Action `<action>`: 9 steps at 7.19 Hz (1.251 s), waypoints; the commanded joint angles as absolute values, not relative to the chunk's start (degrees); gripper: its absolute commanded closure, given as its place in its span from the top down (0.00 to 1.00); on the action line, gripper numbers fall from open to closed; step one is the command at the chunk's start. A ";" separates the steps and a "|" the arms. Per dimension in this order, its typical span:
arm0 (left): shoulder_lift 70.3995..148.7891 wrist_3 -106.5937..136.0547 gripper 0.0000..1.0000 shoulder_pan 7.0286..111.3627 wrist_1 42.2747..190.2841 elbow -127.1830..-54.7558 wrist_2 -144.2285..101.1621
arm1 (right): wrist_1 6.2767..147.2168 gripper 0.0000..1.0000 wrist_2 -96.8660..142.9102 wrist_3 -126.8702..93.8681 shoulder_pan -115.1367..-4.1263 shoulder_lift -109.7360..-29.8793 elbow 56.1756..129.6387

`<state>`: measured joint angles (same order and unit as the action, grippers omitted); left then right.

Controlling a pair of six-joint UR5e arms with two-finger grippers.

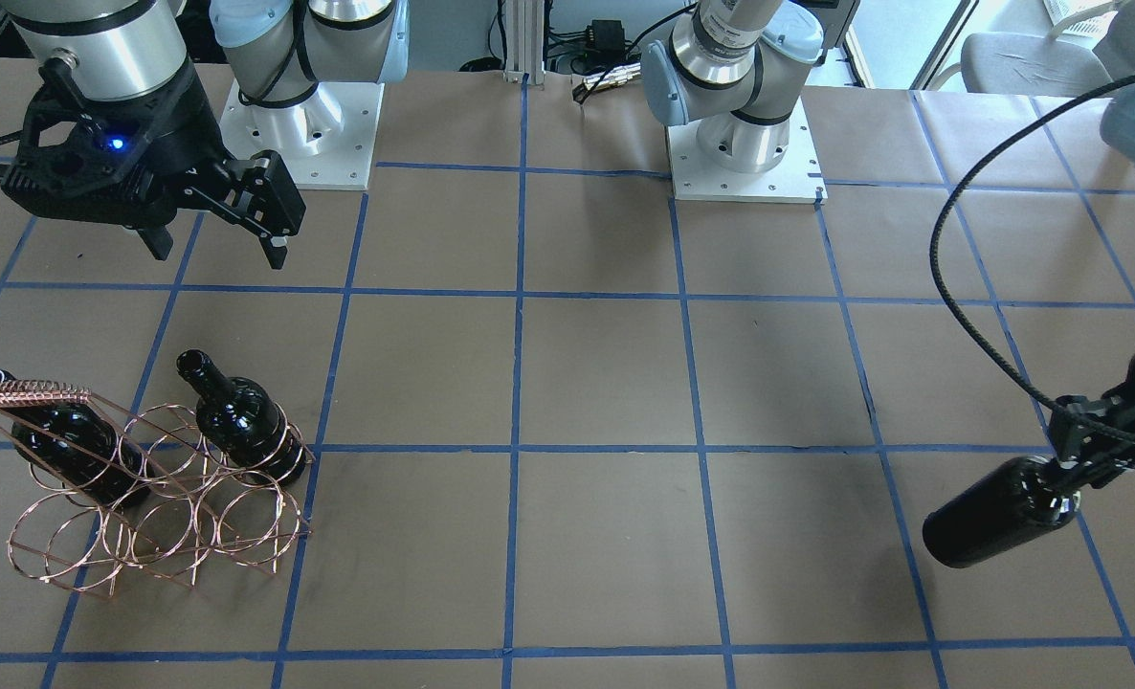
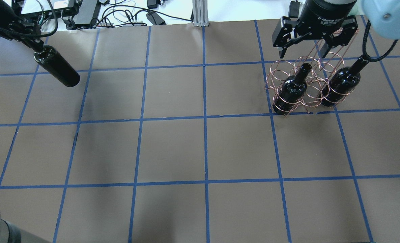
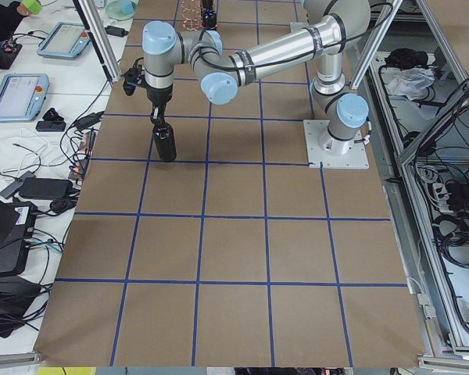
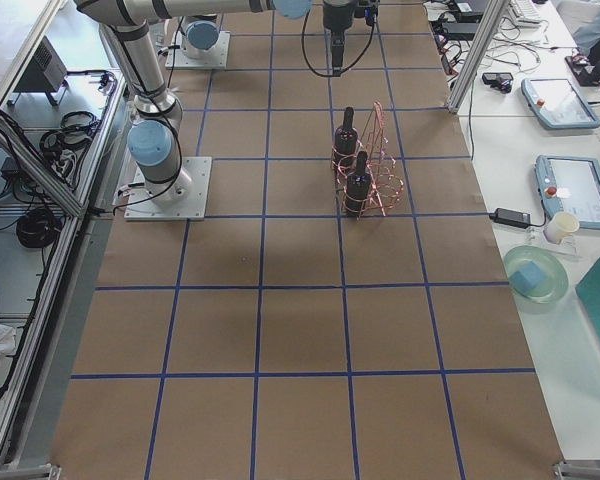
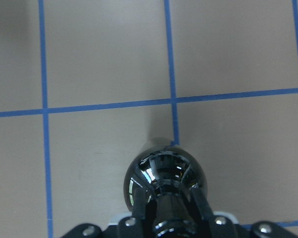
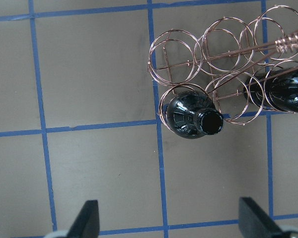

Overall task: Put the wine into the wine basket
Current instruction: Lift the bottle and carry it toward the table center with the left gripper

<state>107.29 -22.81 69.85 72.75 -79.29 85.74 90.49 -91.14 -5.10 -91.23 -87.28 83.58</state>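
Overhead exterior: two bottles (image 2: 291, 89) are seated in the basket (image 2: 277, 71), upper right, under the spread-open right gripper (image 2: 303, 54); the third bottle (image 2: 56, 69), clamped at its neck by the left gripper (image 2: 34, 50) at upper left, is not yet placed.

Bottles (image 6: 186, 116) block two wine basket (image 6: 223, 69) end rings, four rings free, handle (image 6: 291, 42) across top

Bright even light; soft shadows on table (image 2: 173, 148); glare spots on wine (image 5: 164, 171); left-wrist foreground slightly blurred.
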 commanded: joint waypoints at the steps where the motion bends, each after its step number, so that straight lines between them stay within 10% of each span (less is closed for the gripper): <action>1: 102.15 -17.24 0.00 77.31 72.42 -87.23 85.09 | 90.53 1.00 -91.14 -5.10 -91.23 -87.19 83.58; 9: 89.57 -3.52 0.00 89.91 63.81 -107.84 86.04 | 90.79 1.00 -91.49 -4.92 -91.23 -87.19 83.58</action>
<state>90.84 -3.62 89.29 64.45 -106.03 85.97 90.75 -91.41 -4.95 -91.31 -87.19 83.58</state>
